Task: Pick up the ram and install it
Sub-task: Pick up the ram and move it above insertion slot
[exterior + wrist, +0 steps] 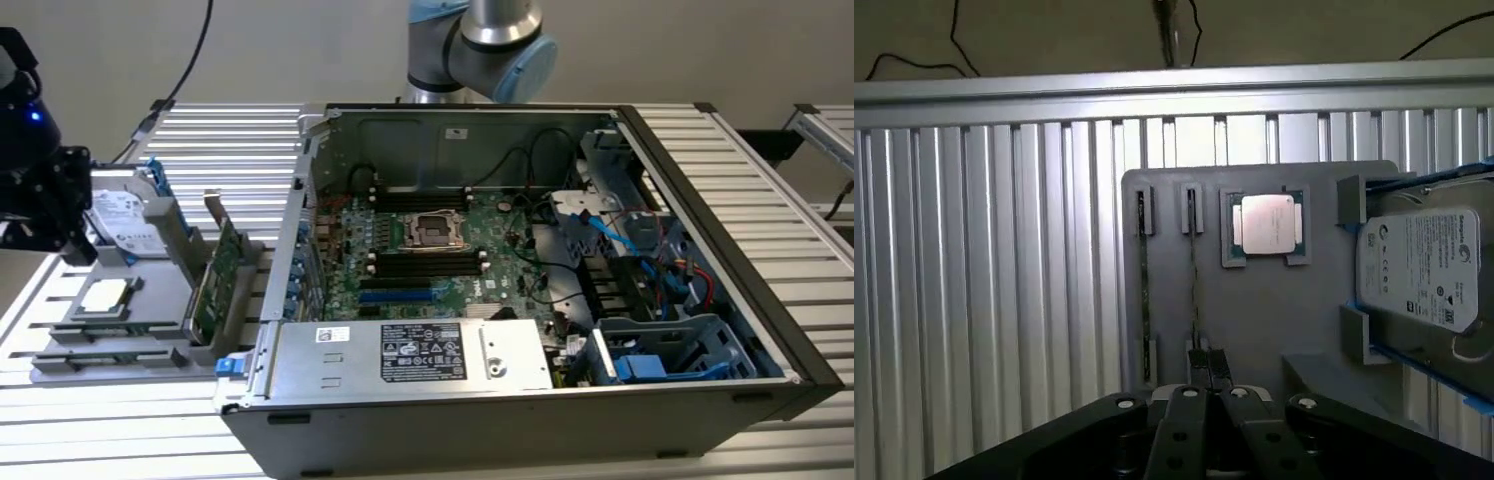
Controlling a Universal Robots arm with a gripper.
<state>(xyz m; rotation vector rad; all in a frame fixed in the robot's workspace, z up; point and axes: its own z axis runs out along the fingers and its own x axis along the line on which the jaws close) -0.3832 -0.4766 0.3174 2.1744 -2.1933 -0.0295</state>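
Two ram sticks stand on edge in slots of the grey tray (1254, 320): one ram stick (1144, 290) farther out, the other ram stick (1194, 270) beside the CPU. My gripper (1208, 372) hovers above the tray with its fingertips pressed together over the near end of that second stick, and nothing shows between them. In the exterior view the gripper (64, 240) hangs at the far left above the tray (134, 362), where the ram (100, 332) lies near the front. The black motherboard slots (424, 262) sit inside the open case.
The tray also carries a CPU (1266, 225), a silver hard drive (1424, 265) with blue rails and an upright green card (214, 285). The open computer case (534, 400) fills the middle of the slatted metal table (984, 300). Cables and blue brackets crowd the case's right side.
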